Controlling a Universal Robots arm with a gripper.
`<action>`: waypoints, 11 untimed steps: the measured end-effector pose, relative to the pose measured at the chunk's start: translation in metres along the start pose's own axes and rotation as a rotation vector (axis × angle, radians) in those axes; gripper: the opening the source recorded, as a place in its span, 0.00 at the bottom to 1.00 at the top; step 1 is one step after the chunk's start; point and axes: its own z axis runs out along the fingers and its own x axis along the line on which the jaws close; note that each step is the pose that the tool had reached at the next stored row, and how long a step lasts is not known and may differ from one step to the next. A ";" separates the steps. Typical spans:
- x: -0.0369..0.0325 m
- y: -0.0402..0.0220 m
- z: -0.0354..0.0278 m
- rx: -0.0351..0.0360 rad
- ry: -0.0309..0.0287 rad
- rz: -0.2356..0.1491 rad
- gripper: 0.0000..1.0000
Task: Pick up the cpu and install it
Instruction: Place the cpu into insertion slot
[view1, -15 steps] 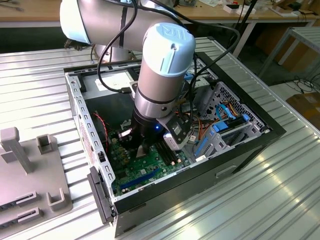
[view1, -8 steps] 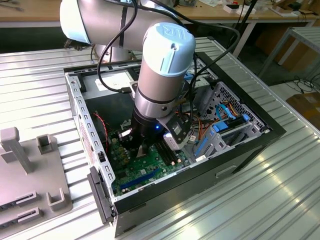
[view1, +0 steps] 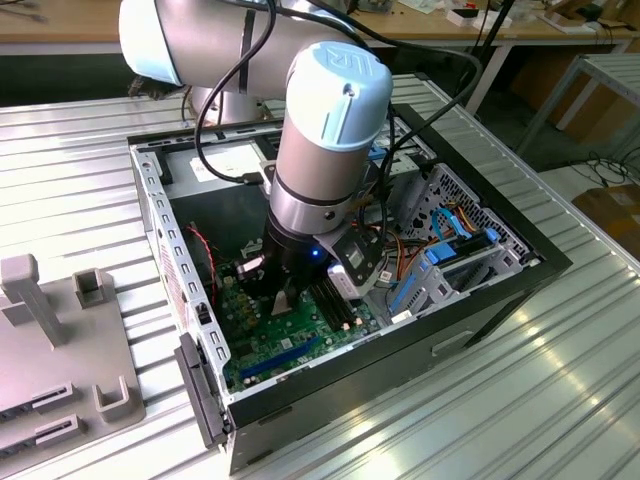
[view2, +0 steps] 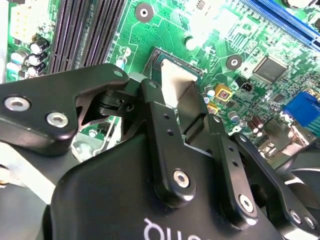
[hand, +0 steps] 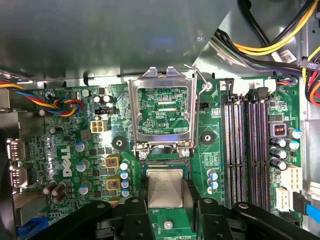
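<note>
While end effector (hand: 166, 196) grips one cpu (hand: 165, 184) at socket (hand: 165, 163), one hinged frame (hand: 132, 110) open, four memory slots (hand: 247, 150) beside.

Silver-grey arm (view1: 305, 170) with pale blue joint caps (view1: 340, 85), black cables (view1: 236, 105), black hand (view2: 177, 100) with silver screws (view2: 181, 178).

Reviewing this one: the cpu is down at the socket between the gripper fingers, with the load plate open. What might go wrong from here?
1. The cpu, held by the gripper over the socket, may seat skewed and damage contacts if slightly misaligned.
2. The fingers sit close to the open load plate and its lever, and might snag them.
3. Capacitors beside the socket could be knocked.
</note>
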 end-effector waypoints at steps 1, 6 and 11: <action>0.0000 0.0000 0.0000 -0.0001 -0.0001 0.000 0.41; 0.0009 -0.0001 0.0001 -0.0009 0.0001 0.003 0.41; 0.0010 -0.0001 0.0004 -0.0122 0.0008 0.003 0.33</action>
